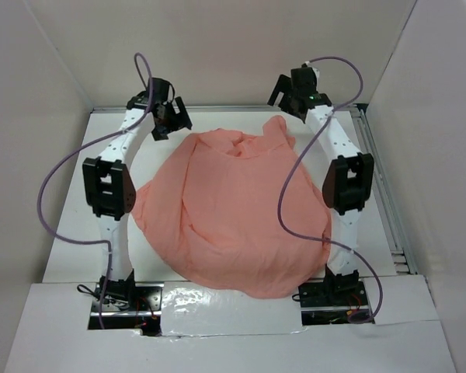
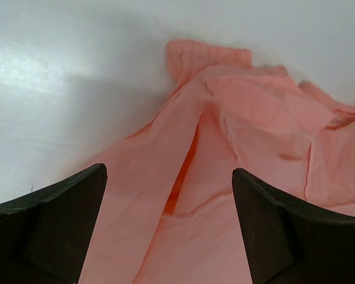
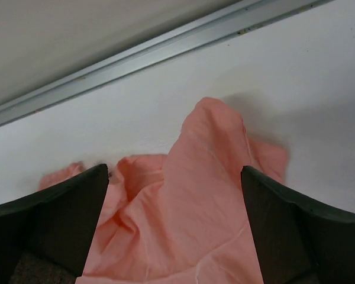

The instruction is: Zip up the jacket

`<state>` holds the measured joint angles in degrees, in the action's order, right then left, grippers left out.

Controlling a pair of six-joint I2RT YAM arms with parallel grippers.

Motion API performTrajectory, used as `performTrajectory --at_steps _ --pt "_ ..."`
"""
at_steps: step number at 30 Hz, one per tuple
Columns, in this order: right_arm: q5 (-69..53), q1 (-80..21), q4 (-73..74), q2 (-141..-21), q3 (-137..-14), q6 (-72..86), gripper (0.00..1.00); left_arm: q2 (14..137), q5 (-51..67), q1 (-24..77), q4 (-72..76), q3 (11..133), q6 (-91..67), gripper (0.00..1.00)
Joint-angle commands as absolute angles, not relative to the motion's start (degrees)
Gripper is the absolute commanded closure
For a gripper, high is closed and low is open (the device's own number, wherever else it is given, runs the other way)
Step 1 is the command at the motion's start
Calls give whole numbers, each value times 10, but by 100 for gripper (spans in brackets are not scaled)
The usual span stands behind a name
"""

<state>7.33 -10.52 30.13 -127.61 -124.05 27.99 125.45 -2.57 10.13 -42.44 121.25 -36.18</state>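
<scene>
Salmon-pink soft fabric jacket [image 1: 233, 210] lies crumpled in a broad heap on the middle of the white table [image 1: 151, 159], between your two arms. It reaches from close to the arm bases out to the far side. No zipper pull or teeth can be made out in any view.

Both tools hang over the jacket's far edge. Your left gripper [image 1: 169, 116] is at the far-left corner of the cloth with its fingers spread wide and nothing between them. Your right gripper [image 1: 289, 97] is at the far-right corner above a raised peak of fabric, equally spread and empty.

From the left wrist, the cloth lies straight ahead and below. A fold with a darker orange slit runs lengthwise away from the fingers, down the middle of the gap. That slit may be the front opening, and if so your left arm is the better placed to reach it. The right wrist shows only a bunched tip of cloth.

The table surface is smooth and plain. A metal rail [image 3: 165, 41] borders its far edge, and white walls [image 1: 217, 47] close in on three sides.
</scene>
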Motion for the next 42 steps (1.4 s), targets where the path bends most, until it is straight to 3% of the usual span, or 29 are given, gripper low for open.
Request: performTrajectory --at_steps 1,3,6,9,15,19,24,30,35,38,42 --pt "65 -139 310 -1111 -1118 272 0 1121 8 90 -468 1149 -383 1" --pt "95 -162 295 -1000 -1005 281 0 1063 15 85 -464 1022 -395 1" --pt "142 -229 279 -865 -727 368 0 929 52 109 -406 828 -396 1" --pt "154 -284 287 -786 -578 461 0 791 118 180 -323 678 -387 1" --pt "179 -359 309 -767 -474 548 0 781 203 292 -208 534 -414 1" --pt "202 -366 303 -852 -511 537 0 880 215 288 -210 568 -422 1" --pt "246 -342 331 -1001 -645 499 0 1022 191 265 -227 675 -403 1" --pt "194 -281 336 -1161 -841 412 0 1162 230 187 -239 821 -387 1" --pt "75 -216 334 -1265 -1010 359 1 1270 249 145 -293 986 -354 1" --pt "18 -210 327 -1263 -1063 314 0 1274 243 140 -305 1028 -345 1" --pt "17 -231 293 -1181 -1014 265 0 1224 252 136 -301 1020 -346 1"
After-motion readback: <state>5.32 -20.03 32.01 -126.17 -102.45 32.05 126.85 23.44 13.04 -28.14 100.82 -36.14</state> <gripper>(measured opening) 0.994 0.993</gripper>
